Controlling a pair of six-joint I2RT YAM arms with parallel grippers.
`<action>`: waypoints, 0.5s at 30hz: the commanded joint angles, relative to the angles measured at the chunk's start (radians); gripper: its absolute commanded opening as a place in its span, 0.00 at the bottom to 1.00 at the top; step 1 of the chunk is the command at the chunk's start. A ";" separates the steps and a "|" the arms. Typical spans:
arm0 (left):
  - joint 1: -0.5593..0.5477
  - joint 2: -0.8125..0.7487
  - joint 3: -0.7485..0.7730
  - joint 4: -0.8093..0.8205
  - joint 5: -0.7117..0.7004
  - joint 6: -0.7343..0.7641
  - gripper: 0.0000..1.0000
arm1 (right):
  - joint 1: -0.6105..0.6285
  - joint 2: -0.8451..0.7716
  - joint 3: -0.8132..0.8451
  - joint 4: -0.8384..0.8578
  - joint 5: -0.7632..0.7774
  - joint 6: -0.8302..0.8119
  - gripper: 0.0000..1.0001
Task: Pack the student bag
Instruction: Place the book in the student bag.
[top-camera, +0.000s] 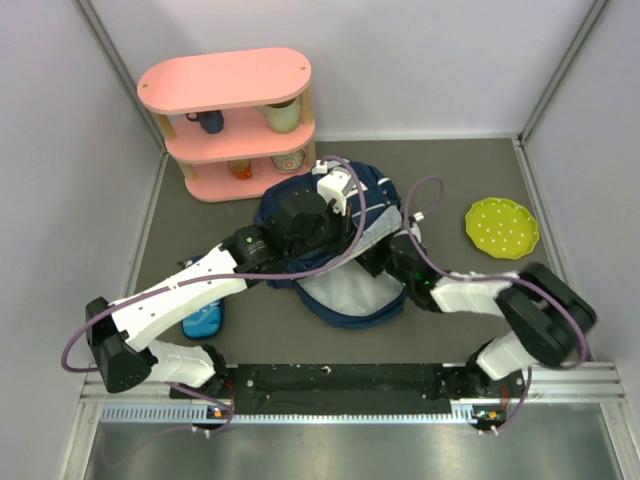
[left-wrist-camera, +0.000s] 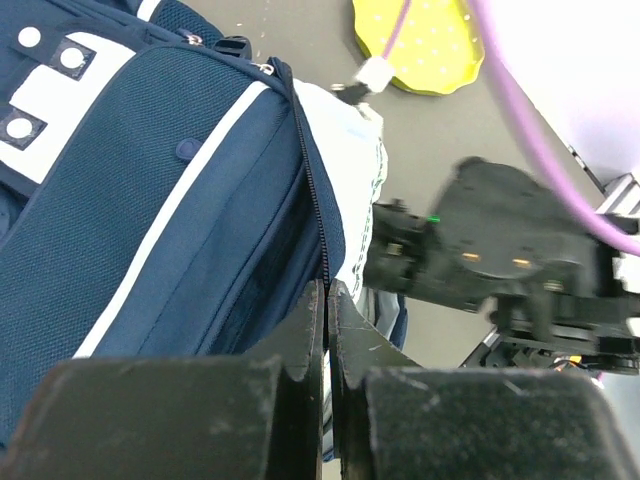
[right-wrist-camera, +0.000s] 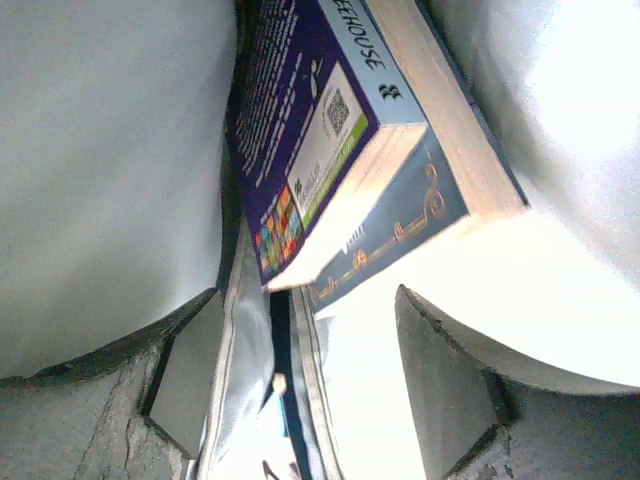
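Observation:
The student bag, navy with white stripes, lies in the middle of the table, its mouth facing the arms and its pale lining showing. My left gripper is shut on the bag's zipper edge, by the front pocket. My right gripper is inside the bag, open, with pale lining on both sides. Just beyond its fingertips lie two books, a purple one on a blue one with gold ornament. Neither book is between the fingers.
A bright-blue pencil case lies by the left arm. A yellow dotted plate sits at the right. A pink shelf with cups stands at the back left. The right arm's black wrist is close to my left gripper.

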 joint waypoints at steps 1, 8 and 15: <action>-0.002 -0.041 -0.006 0.106 -0.063 -0.026 0.00 | 0.015 -0.311 -0.078 -0.117 0.030 -0.164 0.70; 0.004 -0.050 -0.057 0.129 -0.049 -0.033 0.00 | 0.018 -0.734 -0.135 -0.705 0.144 -0.243 0.72; -0.012 -0.018 -0.108 0.120 0.068 -0.044 0.00 | 0.016 -1.094 -0.158 -1.094 0.322 -0.229 0.77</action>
